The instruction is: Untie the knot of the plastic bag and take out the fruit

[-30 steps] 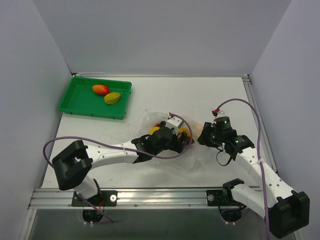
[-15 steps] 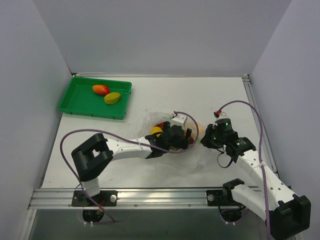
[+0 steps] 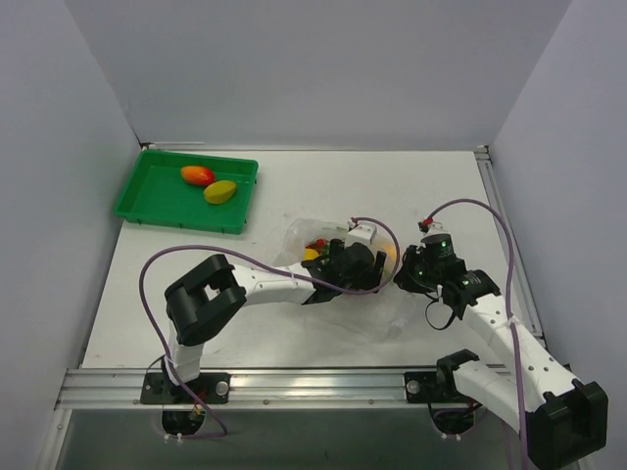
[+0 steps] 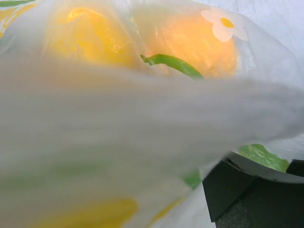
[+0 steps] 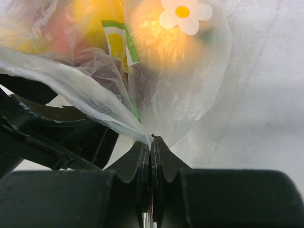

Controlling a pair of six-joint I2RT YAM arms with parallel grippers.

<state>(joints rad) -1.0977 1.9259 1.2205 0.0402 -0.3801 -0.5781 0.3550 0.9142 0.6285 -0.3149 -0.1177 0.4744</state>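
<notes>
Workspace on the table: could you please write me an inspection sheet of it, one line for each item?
Surface: white table, nothing spilled seen.
Job's things: plastic bag with fruit inside; knot not made out.
Clutter: green tray holding two mangoes.
Grippers: right gripper shut on the plastic bag; left gripper at the bag, jaws hidden.
Cables: purple cables loop over both arms.
Surroundings: plain grey walls.

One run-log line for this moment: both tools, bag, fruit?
right tool: shut on bag film | left tool: at bag, open/shut unclear | fruit: inside bag | knot: not discernible
</notes>
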